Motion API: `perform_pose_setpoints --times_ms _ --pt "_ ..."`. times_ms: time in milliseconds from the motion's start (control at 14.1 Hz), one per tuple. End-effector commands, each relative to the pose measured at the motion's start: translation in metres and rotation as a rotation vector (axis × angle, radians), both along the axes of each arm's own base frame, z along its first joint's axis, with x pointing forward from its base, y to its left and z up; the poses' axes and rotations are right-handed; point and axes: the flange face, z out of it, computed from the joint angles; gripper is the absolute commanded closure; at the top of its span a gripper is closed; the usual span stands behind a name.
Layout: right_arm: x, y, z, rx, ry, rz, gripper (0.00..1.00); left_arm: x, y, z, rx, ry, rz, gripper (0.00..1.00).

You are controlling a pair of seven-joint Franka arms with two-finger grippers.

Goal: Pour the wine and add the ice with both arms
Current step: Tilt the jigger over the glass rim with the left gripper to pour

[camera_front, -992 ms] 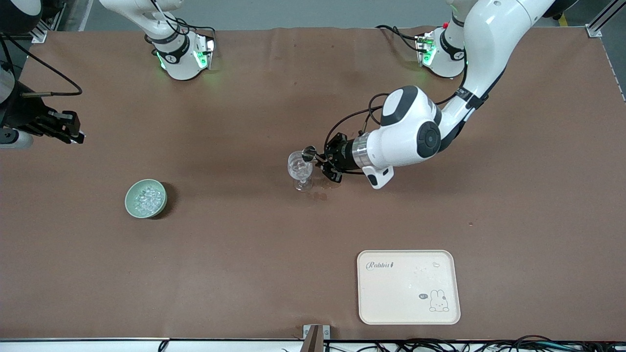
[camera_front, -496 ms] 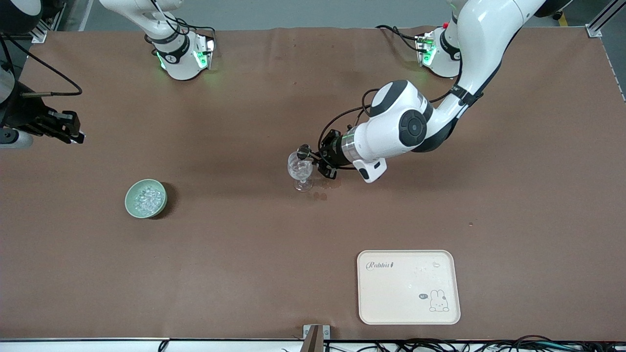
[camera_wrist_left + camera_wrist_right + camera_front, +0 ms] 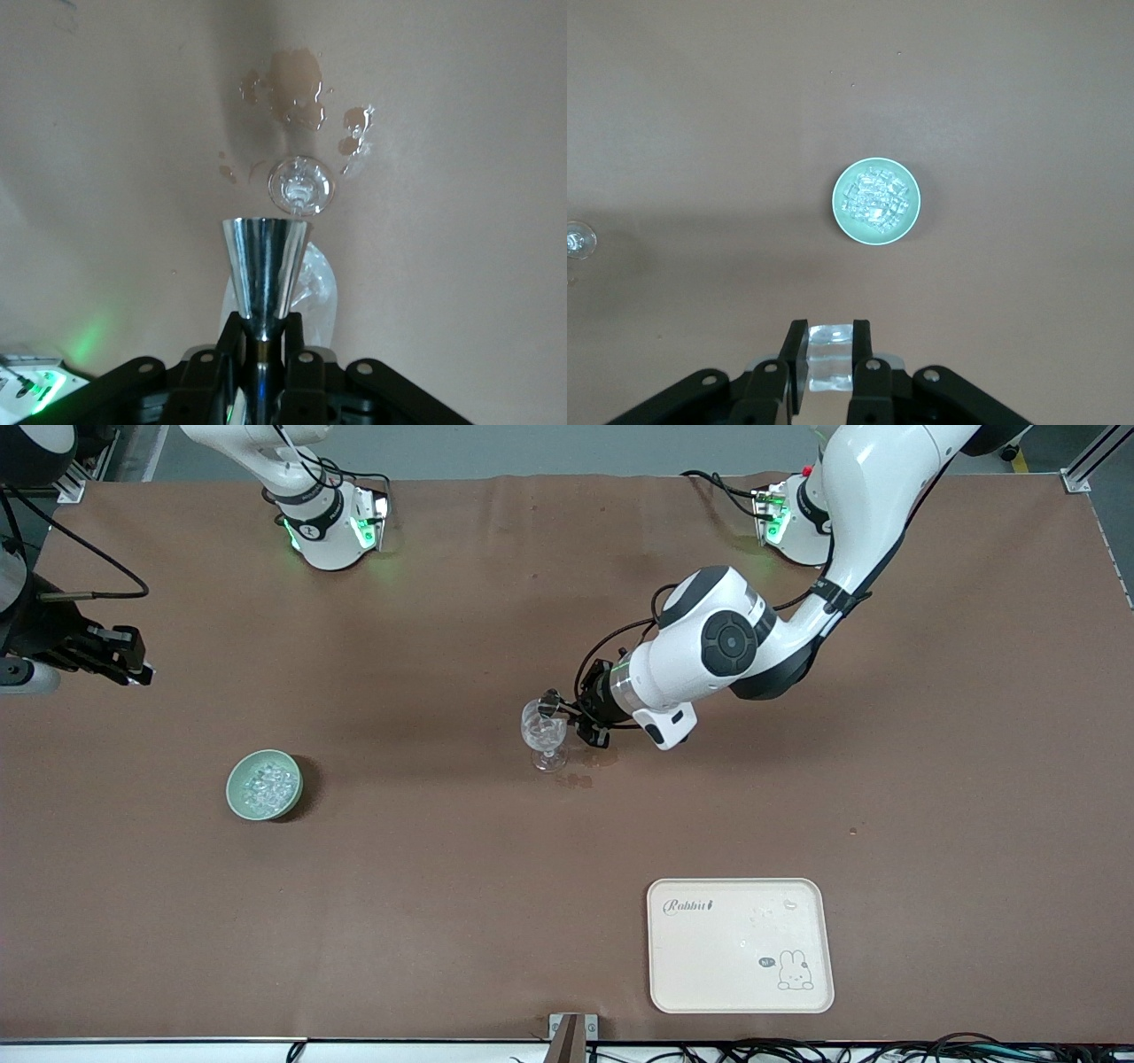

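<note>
Holding a small metal measuring cup (image 3: 265,274) tipped over the rim of the wine glass (image 3: 543,731), the left pincer (image 3: 576,715) is clamped on that cup's stem at the middle of the bench (image 3: 443,868). From the left wrist view the cup's mouth points at the glass, whose round foot shows just past it, and wet brownish splashes (image 3: 297,75) lie on the bench close beside the foot. No stream is visible, and the glass looks clear, with glittering contents that I cannot tell apart as liquid or ice, so my reading is that the pour is at or near its end, with some spillage. The right pincer (image 3: 828,354) hangs high over the right arm's end of the bench; its fingers are closed on a clear, glassy piece that I take to be ice (image 3: 830,335), though I cannot be certain. Ahead of it in the right wrist view, the green bowl (image 3: 264,784) sits heaped with more such bits (image 3: 266,782), well apart from the glass. A cream tray (image 3: 740,946) with a rabbit print lies nearer the front camera, unused. Outstanding, in my judgement: carrying the ice to the glass and releasing it.
</note>
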Motion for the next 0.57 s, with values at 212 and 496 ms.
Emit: perform_pose_setpoints --times_ms 212,496 --pt "-0.003 -0.002 0.002 0.003 -0.001 -0.001 0.99 0.003 0.000 0.001 0.042 -0.033 0.020 1.00" --pt "-0.004 -0.002 0.001 0.003 0.001 -0.001 0.99 0.015 0.000 -0.004 -0.055 0.029 -0.005 1.00"
